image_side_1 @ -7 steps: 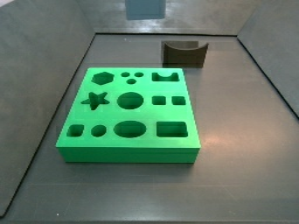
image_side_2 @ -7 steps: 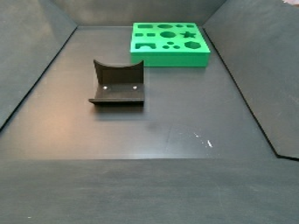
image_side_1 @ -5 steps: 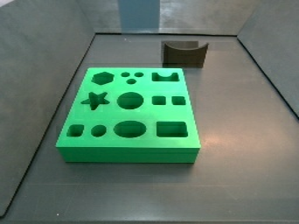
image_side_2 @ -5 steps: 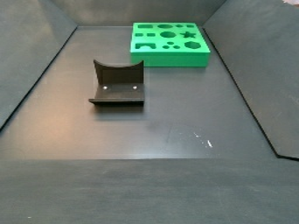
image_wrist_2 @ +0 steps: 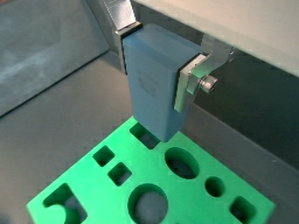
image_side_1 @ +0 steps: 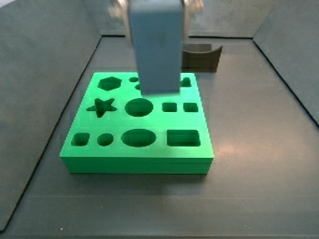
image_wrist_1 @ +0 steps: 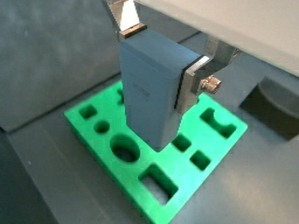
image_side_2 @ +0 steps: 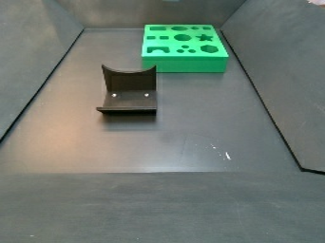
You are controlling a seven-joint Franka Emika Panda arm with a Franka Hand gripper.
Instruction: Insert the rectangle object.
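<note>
One green board is the largest thing here, lying flat on the dark floor with cut-outs of many shapes in its top: a star, circles, squares and a notched form. In a side view it sits at the far end of the floor, close behind the fixture. The fixture, a dark bracket with a curved notch, also shows behind the board in a side view and at the edge of a wrist view.

Next in size is the block, tall, smooth and grey-blue, upright above the board's middle rows. Both wrist views show it hanging over the cut-outs, its lower end clear of the board's top.

Smallest is the gripper, clamped on the block's upper part: its silver fingers press against opposite faces, seen also in a wrist view, with one finger flat on the block's side. In a side view the gripper is mostly cut off by the frame's edge.
</note>
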